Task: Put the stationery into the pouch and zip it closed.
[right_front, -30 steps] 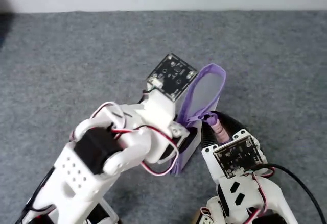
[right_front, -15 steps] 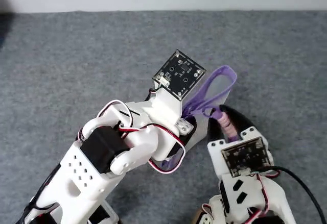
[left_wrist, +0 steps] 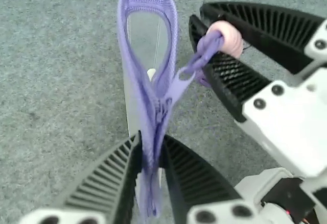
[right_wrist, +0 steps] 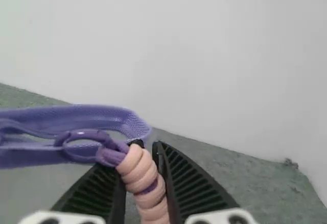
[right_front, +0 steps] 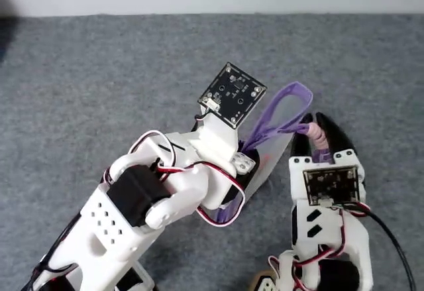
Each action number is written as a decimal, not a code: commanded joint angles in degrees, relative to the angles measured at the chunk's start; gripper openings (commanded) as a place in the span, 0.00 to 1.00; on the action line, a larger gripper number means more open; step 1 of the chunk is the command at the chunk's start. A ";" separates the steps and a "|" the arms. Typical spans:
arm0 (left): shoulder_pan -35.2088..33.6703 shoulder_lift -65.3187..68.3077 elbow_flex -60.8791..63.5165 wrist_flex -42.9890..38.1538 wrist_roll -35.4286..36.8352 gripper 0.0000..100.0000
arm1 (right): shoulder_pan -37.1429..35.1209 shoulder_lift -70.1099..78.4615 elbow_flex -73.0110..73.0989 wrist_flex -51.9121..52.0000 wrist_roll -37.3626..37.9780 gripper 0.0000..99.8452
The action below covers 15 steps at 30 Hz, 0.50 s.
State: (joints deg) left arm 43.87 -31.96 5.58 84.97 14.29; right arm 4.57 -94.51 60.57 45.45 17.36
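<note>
Setting: a robotics lab bench, seen over my own two arms.
Work surface: a flat grey felt-like mat [right_front: 99,72] covering the table.
Backdrop: a plain white wall [right_wrist: 204,40] along the table's far edge.
Telltale hardware: an exposed black square circuit board [right_front: 232,96] on my left wrist, loose red-and-white servo wires [right_front: 224,218], and white plastic arm shells [right_front: 99,225].

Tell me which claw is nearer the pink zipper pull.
Right. The right claw is shut on the pink zipper pull; the left claw grips the pouch farther along its zipper.
</note>
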 commanded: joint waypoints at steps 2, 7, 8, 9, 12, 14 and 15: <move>-0.70 -0.53 -1.71 1.32 0.97 0.01 | 6.29 0.75 0.00 -2.33 -1.14 0.01; -0.70 -2.02 -1.71 1.67 0.97 0.01 | 8.66 0.66 2.20 -2.42 -0.88 0.01; -0.70 -2.64 -1.63 1.67 0.79 0.01 | 9.10 0.66 3.16 -3.30 -0.88 0.01; -0.70 -3.34 -1.63 1.67 0.70 0.01 | 9.71 0.66 4.31 -4.88 -0.79 0.01; -0.70 -5.01 -1.63 3.16 0.62 0.01 | 11.56 0.66 8.88 -11.30 -0.62 0.01; -0.70 -5.71 -1.63 4.31 0.70 0.01 | 11.91 0.66 11.96 -14.90 0.88 0.01; -0.70 -6.15 -1.63 4.84 0.62 0.01 | 12.00 0.66 13.27 -16.31 1.23 0.01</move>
State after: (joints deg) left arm 43.96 -33.45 5.58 86.20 14.29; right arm 11.87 -94.59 70.95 33.85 17.19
